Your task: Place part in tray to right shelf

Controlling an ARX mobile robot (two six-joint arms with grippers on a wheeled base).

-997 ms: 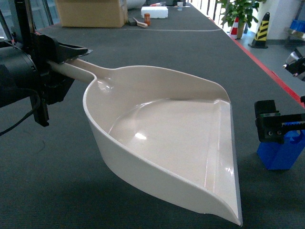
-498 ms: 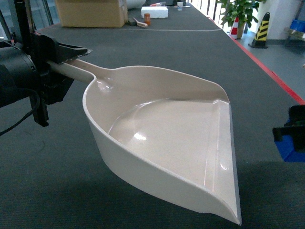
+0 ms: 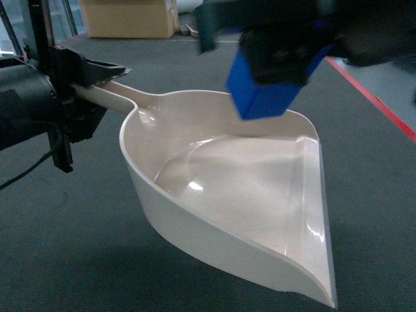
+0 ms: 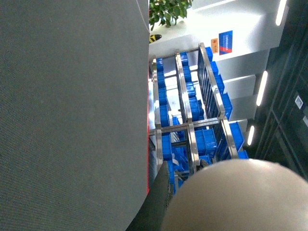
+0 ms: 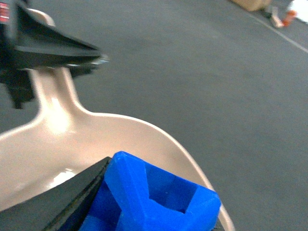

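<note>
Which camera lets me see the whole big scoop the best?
The head camera. It shows the whole scoop, from handle to front lip, with the blue block held above it. The right wrist camera shows only its handle end and back wall. The left wrist camera shows just a rounded beige bit.

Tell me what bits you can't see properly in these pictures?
- Right gripper: in the head view it is blurred and its arm is cut off by the top edge.
- Blue part: in the right wrist view the bottom edge cuts it off, and a black finger covers its left side.
- Tray: the left wrist view shows only a blurry beige bulge.
- Left gripper: its body hides the tray handle's end.
</note>
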